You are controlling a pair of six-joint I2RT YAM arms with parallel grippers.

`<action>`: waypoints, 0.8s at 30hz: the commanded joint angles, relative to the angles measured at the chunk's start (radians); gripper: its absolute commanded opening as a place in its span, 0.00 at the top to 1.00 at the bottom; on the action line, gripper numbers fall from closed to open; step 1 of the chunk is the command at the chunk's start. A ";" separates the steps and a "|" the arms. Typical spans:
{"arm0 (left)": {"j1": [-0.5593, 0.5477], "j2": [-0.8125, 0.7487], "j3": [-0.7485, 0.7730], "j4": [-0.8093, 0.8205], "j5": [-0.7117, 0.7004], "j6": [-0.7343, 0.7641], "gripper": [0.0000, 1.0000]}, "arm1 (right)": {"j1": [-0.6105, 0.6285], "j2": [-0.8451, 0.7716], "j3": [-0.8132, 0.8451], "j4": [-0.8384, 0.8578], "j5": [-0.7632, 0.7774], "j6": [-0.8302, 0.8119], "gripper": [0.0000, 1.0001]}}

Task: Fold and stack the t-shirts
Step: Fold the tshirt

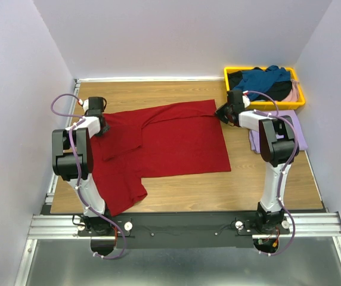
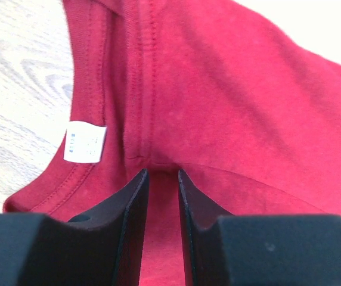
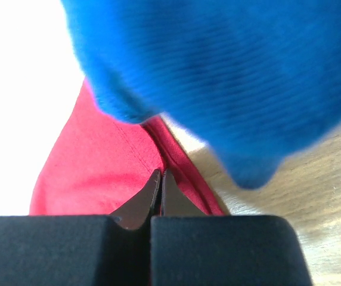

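A dark red t-shirt (image 1: 170, 143) lies spread across the wooden table, one sleeve reaching toward the near edge. My left gripper (image 1: 103, 126) is at its left side by the collar. In the left wrist view the left gripper (image 2: 163, 174) is part open over the red cloth (image 2: 230, 107) beside the white neck label (image 2: 85, 143). My right gripper (image 1: 222, 113) is at the shirt's far right corner. Its jaws (image 3: 160, 173) are shut on the red hem (image 3: 108, 161). A folded lavender t-shirt (image 1: 300, 128) lies under the right arm.
A yellow tray (image 1: 227, 74) stands at the back right. It holds a teal blue shirt (image 1: 266, 77), a black one (image 1: 278, 90) and a pale pink one (image 1: 294, 92). Blurred blue cloth (image 3: 230, 77) fills the top of the right wrist view. White walls enclose the table.
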 commanded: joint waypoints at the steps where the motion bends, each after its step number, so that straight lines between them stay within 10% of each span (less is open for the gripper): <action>1: 0.011 0.020 0.017 -0.027 -0.061 0.011 0.67 | 0.000 -0.051 -0.014 -0.016 0.048 -0.080 0.99; 24: 0.050 0.034 0.050 -0.058 -0.087 0.031 0.68 | -0.023 -0.098 0.014 -0.105 0.054 -0.233 0.99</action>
